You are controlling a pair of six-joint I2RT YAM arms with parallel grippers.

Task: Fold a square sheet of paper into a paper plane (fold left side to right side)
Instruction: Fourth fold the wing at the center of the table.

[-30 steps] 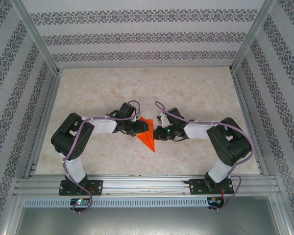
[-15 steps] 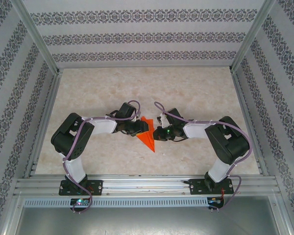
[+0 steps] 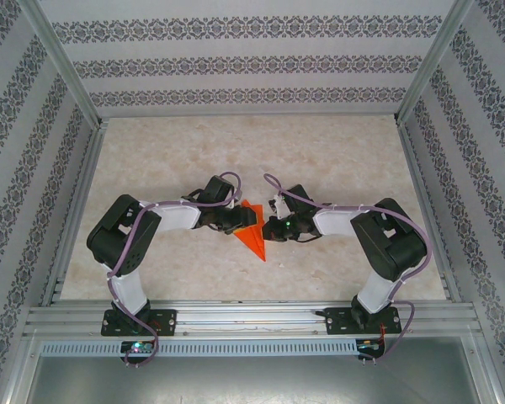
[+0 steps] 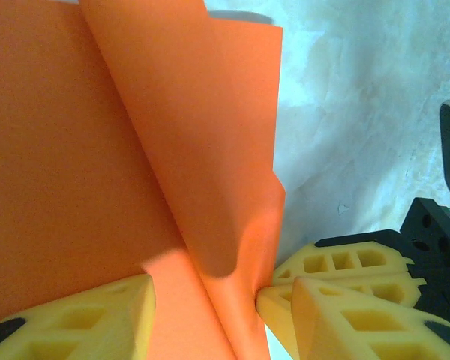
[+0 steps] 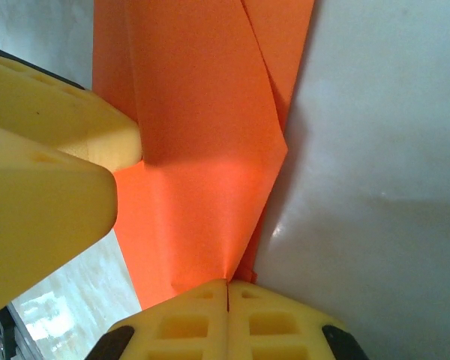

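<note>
Two robot arms meet over a small orange-red paper plane (image 3: 255, 240) lying flat on a pale marbled table (image 3: 337, 160), its sharp point aimed toward the arm bases. The left gripper (image 3: 242, 223) sits at the plane's left edge and the right gripper (image 3: 271, 231) at its right edge.

Seen from the left wrist, the left gripper's yellow fingers (image 4: 75, 319) are spread apart. They straddle a raised flap (image 4: 210, 165) that curls up along the plane's right side and hangs loose between them.

Seen from the right wrist, the right gripper (image 5: 226, 296) is closed tight, its tips touching the plane's right edge where a crease ends. Whether they pinch the paper or only pin it is unclear.

The step in hand looks like carrying the left flap across to the right. To do it well, the closed tips should anchor the plane so it cannot slide, while the left fingers take the flap gently, lay its edge on the right edge, then press along the centre crease.
</note>
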